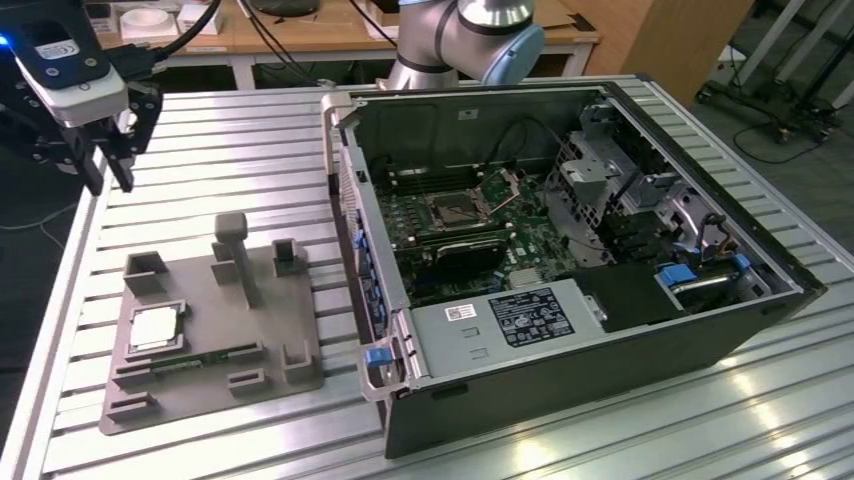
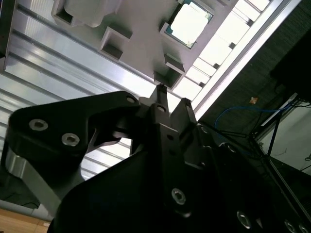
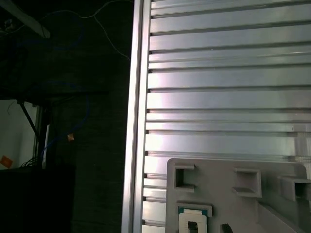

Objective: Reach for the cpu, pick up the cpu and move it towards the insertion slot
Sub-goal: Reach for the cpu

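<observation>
Item: small flat square silvery cpu (image 1: 154, 328) (image 2: 188, 23). Lies in a square recess of the grey plastic tray (image 1: 267, 310), at the near corner of the ribbed aluminium worktop (image 1: 227, 130) on the exterior view's left.

Item: square metal-framed insertion slot (image 1: 458, 208). Sits on the green motherboard (image 1: 534, 235) inside the open black computer case (image 1: 694, 330), mid-worktop.

Item: grey-and-blue arm (image 1: 487, 30). Its base joint stands at the far edge and its wrist hangs over the far corner on the exterior view's left, pointing straight down. Black end effector (image 1: 110, 183) (image 2: 173, 97): fingers slightly parted, gripping nothing, touching nothing, well apart from the cpu.
</observation>
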`<state>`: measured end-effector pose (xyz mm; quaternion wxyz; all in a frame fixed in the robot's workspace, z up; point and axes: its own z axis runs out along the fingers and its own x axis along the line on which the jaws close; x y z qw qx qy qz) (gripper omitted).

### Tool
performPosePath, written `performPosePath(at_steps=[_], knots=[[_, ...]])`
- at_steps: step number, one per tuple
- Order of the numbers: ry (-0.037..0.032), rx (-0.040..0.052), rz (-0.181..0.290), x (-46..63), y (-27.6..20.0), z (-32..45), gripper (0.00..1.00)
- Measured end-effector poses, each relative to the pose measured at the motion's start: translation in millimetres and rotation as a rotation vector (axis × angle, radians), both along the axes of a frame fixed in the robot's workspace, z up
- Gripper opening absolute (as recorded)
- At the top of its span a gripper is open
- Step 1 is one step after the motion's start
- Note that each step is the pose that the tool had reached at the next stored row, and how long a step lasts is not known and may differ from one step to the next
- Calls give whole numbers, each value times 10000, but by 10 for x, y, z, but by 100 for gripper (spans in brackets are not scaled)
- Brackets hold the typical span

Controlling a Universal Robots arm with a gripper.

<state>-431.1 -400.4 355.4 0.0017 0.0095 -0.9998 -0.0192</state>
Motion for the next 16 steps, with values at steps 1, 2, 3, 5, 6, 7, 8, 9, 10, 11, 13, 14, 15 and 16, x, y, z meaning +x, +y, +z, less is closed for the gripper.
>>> performPosePath(at_steps=[1,2,3,5,6,7,8,9,10,11,13,14,15,16], knots=[[1,0,0,0,0,0,29],[1,0,0,0,0,-2,35],[-1,1,0,0,0,-9,41],[-1,1,0,-5,-3,-33,41],[0,0,0,-10,-7,-50,47],[0,1,0,-17,-15,-67,47],[2,1,-1,-24,-30,-85,47],[0,3,0,-34,-46,-104,47],[0,4,0,-42,-61,-123,47],[-2,7,0,-49,-71,-142,47],[-1,8,0,-56,-82,-178,47],[1,9,-1,-57,-87,-193,49],[3,13,-1,-58,-91,-208,49],[6,16,0,-60,-96,-222,49]])
